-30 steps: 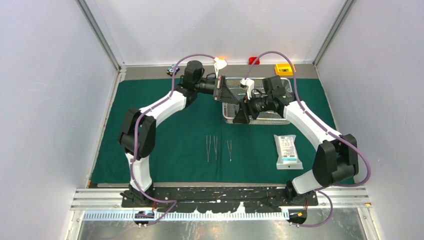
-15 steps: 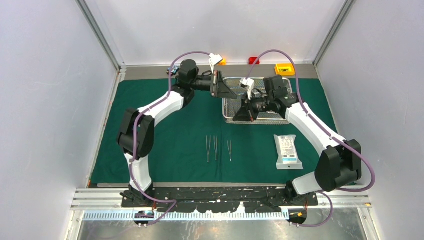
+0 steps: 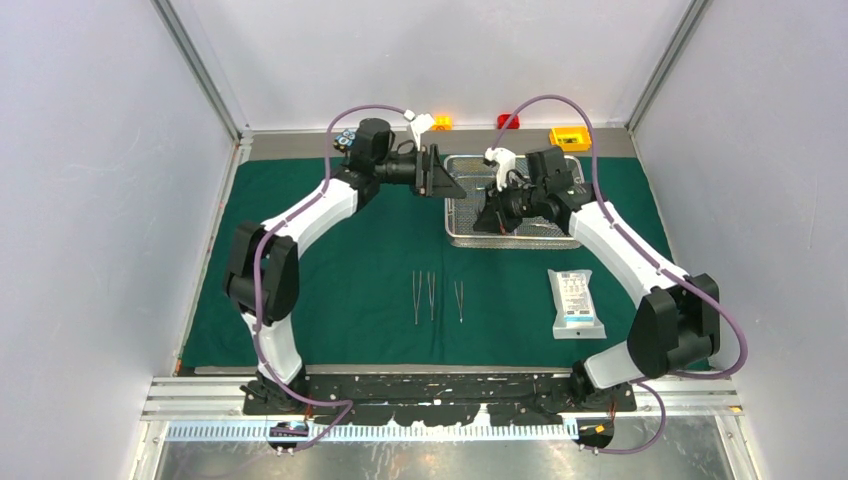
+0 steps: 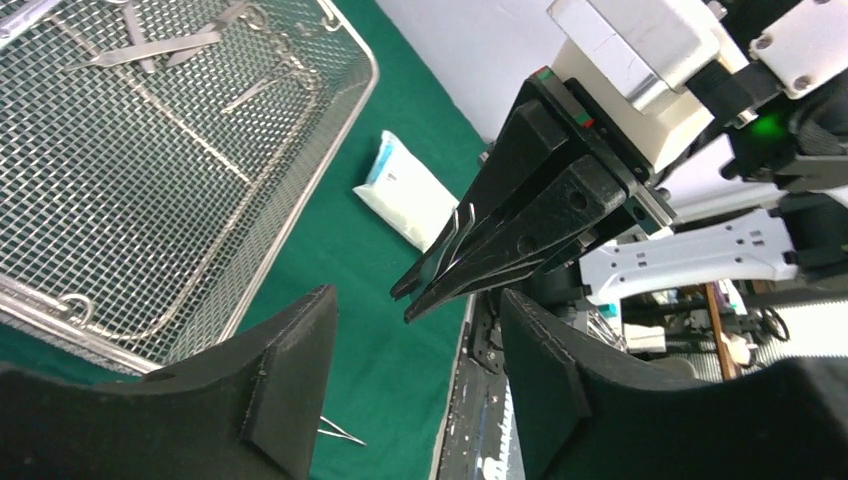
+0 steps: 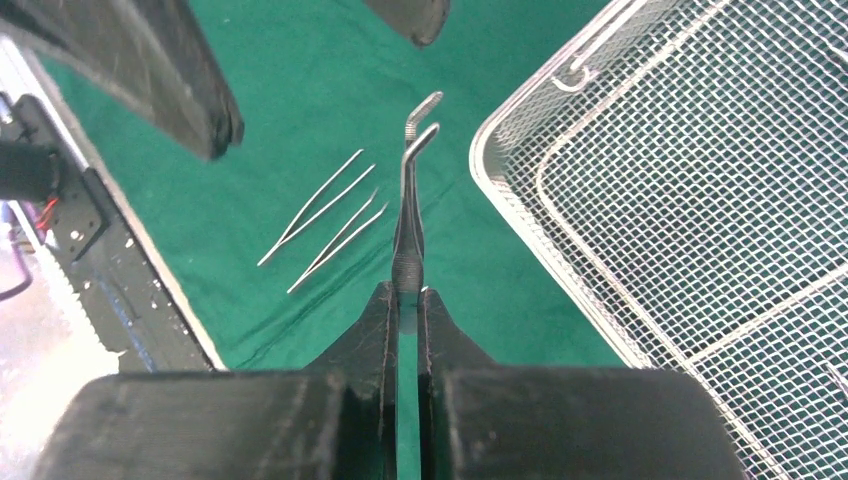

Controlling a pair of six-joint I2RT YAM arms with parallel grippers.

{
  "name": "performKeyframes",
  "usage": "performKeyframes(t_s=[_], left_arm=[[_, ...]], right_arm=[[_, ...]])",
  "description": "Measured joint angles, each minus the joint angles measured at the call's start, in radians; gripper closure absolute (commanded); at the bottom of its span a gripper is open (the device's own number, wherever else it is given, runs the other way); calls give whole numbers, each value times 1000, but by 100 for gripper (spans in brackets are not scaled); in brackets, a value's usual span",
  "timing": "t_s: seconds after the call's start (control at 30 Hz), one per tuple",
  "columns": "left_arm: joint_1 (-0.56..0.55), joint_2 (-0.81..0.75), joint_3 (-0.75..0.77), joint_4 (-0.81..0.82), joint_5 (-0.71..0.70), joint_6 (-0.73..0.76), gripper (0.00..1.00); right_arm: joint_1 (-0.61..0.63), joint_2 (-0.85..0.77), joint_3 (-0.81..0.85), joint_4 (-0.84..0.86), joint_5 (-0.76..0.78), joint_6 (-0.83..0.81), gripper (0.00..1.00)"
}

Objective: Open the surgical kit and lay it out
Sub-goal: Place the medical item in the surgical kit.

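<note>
**Green drape flat, forceps in transit at tray corner: slip and collision risk**

Green drape (image 3: 340,260) covers the table inside a white-walled cell and lies flat as far as I can see. The wire-mesh tray (image 3: 520,243) sits on it at upper centre of the overhead frame. Slim tweezers (image 3: 431,295) lie in a row on the cloth at centre. The white pouch (image 3: 576,303) rests lower right of the tray.

Right gripper (image 5: 405,295) is clamped on the curved forceps (image 5: 410,200) and holds them in the air over bare cloth, just off the tray's lower-left corner. The grip is low on the shank, with most of the length sticking out past the fingers. Left gripper (image 4: 415,400) has its fingers apart with nothing between them. It hovers near the tray's upper-left corner, facing the right one. More instruments (image 4: 180,45) lie in the tray.

My assessment is that layout is partly done.

Hazards noted:
- The hold is narrow on a long, smooth tool, so a quick swing could pivot it or drop it.
- The two grippers are close, and a careless path for either could make them clash.
- If I lower the forceps too near the row, they could land on the tweezers or knock them out of line.
- The bent tip could snag the tray rim if I sweep low.
</note>
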Motion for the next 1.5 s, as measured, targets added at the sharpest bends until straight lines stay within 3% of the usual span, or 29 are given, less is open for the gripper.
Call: performKeyframes(t_s=[0.23,0.73,1.07,1.17,1.27,1.37,1.5], left_arm=[[-32,1,61,-171,-116,77,31],[-68,80,153,-312,-237,111,33],[-90,155,224,-325,-218,98,60],[-94,165,230,-326,-209,97,73],[-94,167,231,-327,-197,98,93],[-94,167,231,-332,-193,132,100],[-88,164,225,-329,-166,185,100]], right_arm=[[37,50,21,7,111,27,99],[57,61,25,10,158,46,99],[63,84,25,11,187,52,99],[65,92,25,11,208,54,99],[68,97,25,11,221,56,99],[68,98,25,5,228,57,85],[61,87,14,16,201,40,62]])
